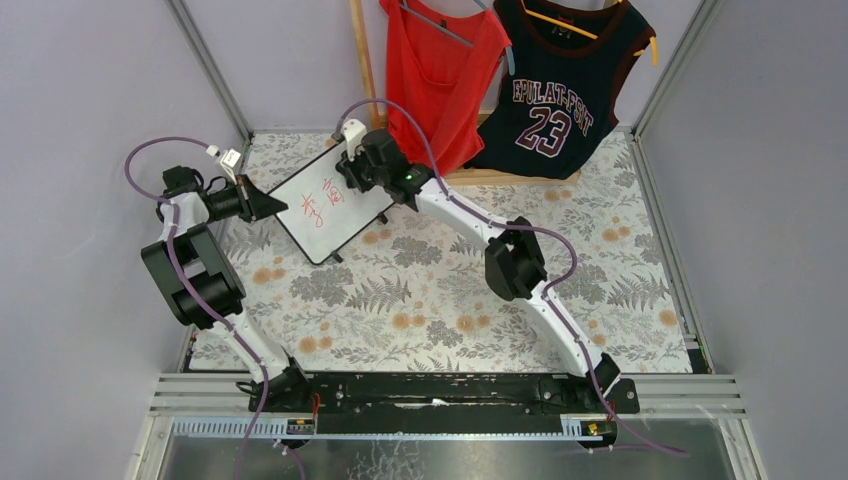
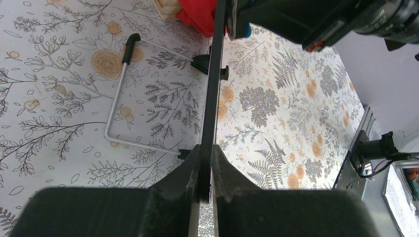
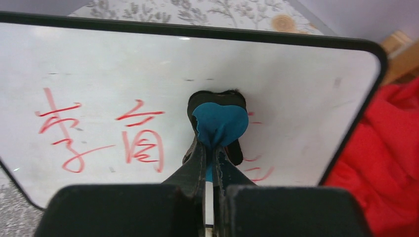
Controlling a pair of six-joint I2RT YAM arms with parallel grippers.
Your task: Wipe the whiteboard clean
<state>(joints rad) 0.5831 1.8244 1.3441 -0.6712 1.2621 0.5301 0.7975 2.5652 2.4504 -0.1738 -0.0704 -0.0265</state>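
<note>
Top: whiteboard [image 1: 345,228] propped at 11 o'clock, red characters [image 1: 322,206] mostly intact. Left wrist: left gripper [image 2: 206,173] clamped on its edge. Right wrist: right gripper [image 3: 210,160] pinching blue eraser [image 3: 220,123] at board centre (4 o'clock strokes look fainter). Bulk left to wipe.

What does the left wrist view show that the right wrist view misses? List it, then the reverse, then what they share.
Left wrist only: the whiteboard seen edge-on, clamped in the left pincer, with its wire stand out to one side.

Right wrist only: the board's white face, its red writing, and the right pincer gripping the blue eraser against that face.

Both: the whiteboard, the red shirt and the flowered tablecloth.
</note>
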